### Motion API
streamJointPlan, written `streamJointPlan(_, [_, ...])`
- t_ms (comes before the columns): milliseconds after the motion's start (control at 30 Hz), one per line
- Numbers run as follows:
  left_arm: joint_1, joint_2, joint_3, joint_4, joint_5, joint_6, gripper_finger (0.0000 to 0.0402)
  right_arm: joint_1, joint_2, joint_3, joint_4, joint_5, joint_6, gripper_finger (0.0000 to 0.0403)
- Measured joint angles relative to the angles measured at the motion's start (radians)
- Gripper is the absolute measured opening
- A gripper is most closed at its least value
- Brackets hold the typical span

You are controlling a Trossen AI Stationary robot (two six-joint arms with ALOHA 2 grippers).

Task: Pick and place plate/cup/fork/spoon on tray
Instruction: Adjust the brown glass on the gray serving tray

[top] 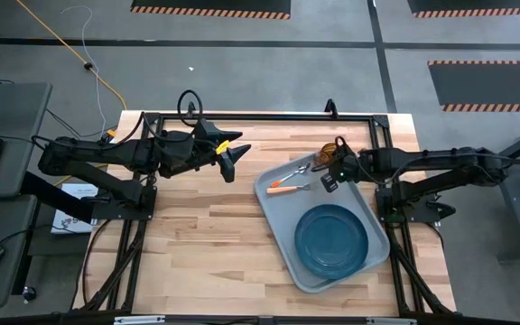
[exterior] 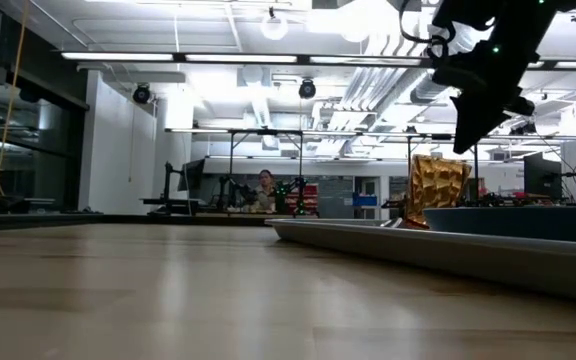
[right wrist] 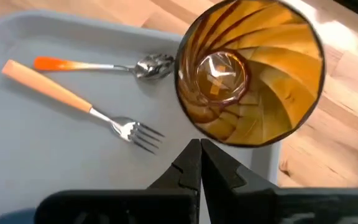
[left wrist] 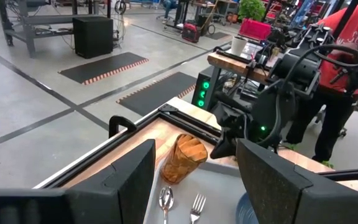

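The pale tray (top: 283,215) lies slantwise on the right half of the table. On it sit the dark blue plate (top: 332,239) at its near end, and the fork (right wrist: 92,109) and spoon (right wrist: 104,65) side by side at its far end. The amber cup (right wrist: 247,68) stands upright on its base in the tray's far corner. My right gripper (right wrist: 201,155) hovers shut just above and beside the cup (exterior: 433,190), touching nothing. My left gripper (left wrist: 194,180) hangs open and raised over the table's far left middle, facing the tray.
Bare wood lies left of the tray (top: 197,235). A black frame rail (top: 260,116) runs along the table's far edge. In the room beyond stand a person in a red shirt (left wrist: 347,37) and a seated person (exterior: 265,185).
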Motion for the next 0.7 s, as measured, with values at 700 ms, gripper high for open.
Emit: streamJointPlan(700, [0.000, 0.000, 0.000, 0.001, 0.000, -0.002, 0.0213, 0.073, -0.058, -0.084, 0.041, -0.163, 0.070, 0.0000])
